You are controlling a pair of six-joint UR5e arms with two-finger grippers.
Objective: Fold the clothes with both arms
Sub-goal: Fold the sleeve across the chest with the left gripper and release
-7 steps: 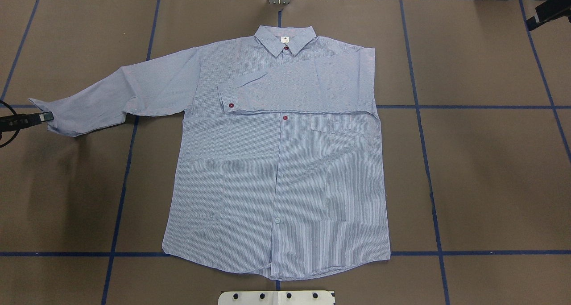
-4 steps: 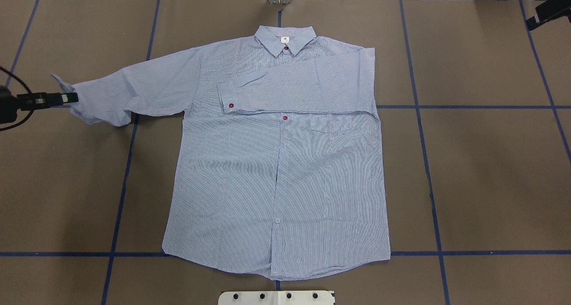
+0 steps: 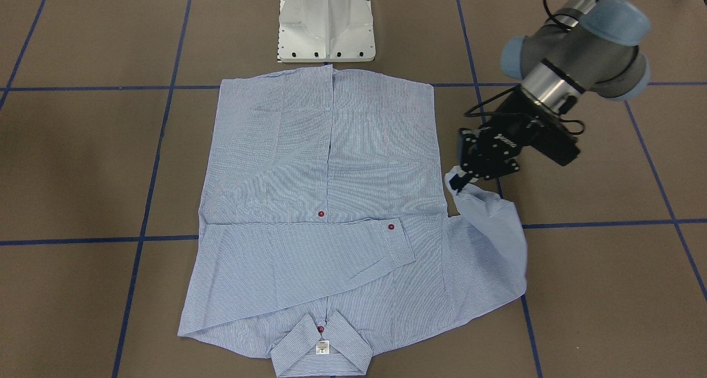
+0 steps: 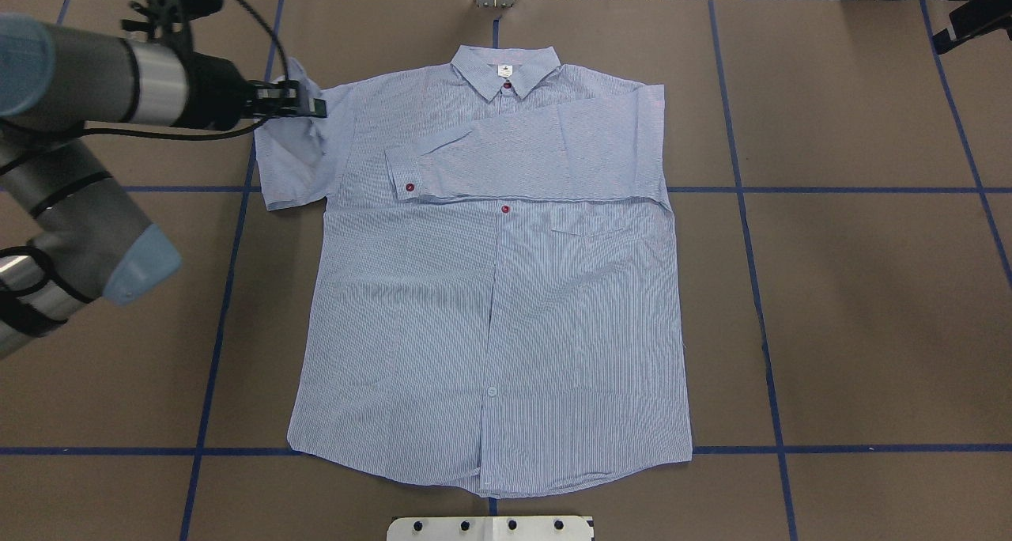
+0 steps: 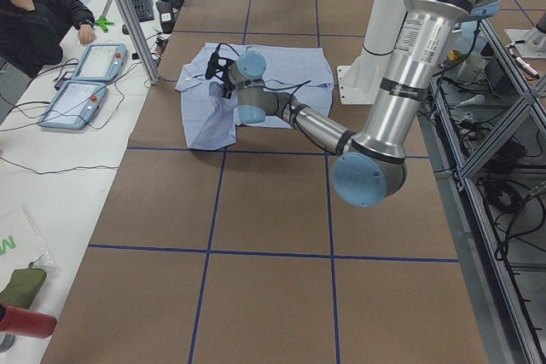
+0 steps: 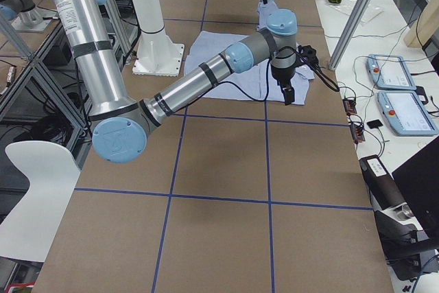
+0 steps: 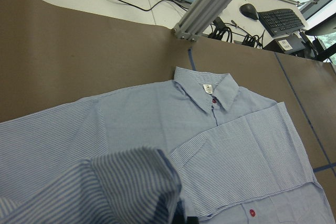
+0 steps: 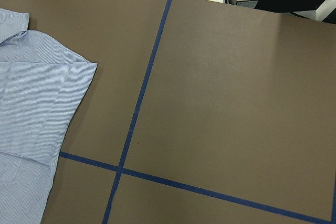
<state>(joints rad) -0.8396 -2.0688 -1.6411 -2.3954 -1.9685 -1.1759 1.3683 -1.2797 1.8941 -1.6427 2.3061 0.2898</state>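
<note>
The shirt (image 4: 490, 304) lies flat on the brown table (image 4: 854, 304), which is gridded with blue tape (image 4: 761, 327); a white bench (image 5: 43, 151) with tablets (image 5: 95, 61) stands beyond. The left gripper (image 4: 315, 107) is clamped on its sleeve (image 4: 288, 153), lifted by the shoulder. Whether the right gripper (image 6: 288, 97) is closed cannot be told.

Robotics lab: taped table (image 4: 870, 288), teach pendants (image 5: 75, 101)

Overhead and front-facing cameras look steeply down from opposite sides, sharing the shirt (image 4: 490, 288).
</note>
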